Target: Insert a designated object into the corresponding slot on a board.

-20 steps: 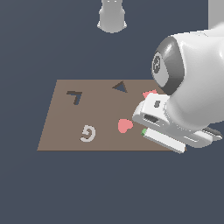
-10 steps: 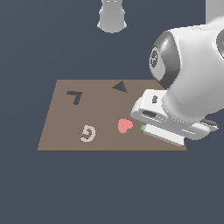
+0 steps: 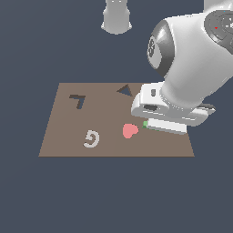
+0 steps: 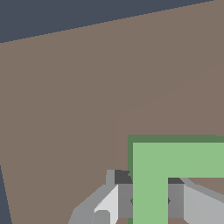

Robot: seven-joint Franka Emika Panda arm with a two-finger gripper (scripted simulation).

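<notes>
The end effector (image 4: 150, 201) had moved higher in the exterior view than a second before, hiding the pink square at the exterior view's right that had still peeked out then. Its fingers (image 4: 124, 200) sat on either side of the green block (image 4: 175, 162), apparently clamped on it. The block (image 3: 145, 124) showed only as a sliver just right of the heart (image 3: 129, 131). The slot (image 3: 78, 99) lay well apart, upper left.

The exterior view looks down from high up and sees the whole board (image 3: 68, 132). The wrist view looks from very close. Both show the board and green block (image 4: 175, 170).
</notes>
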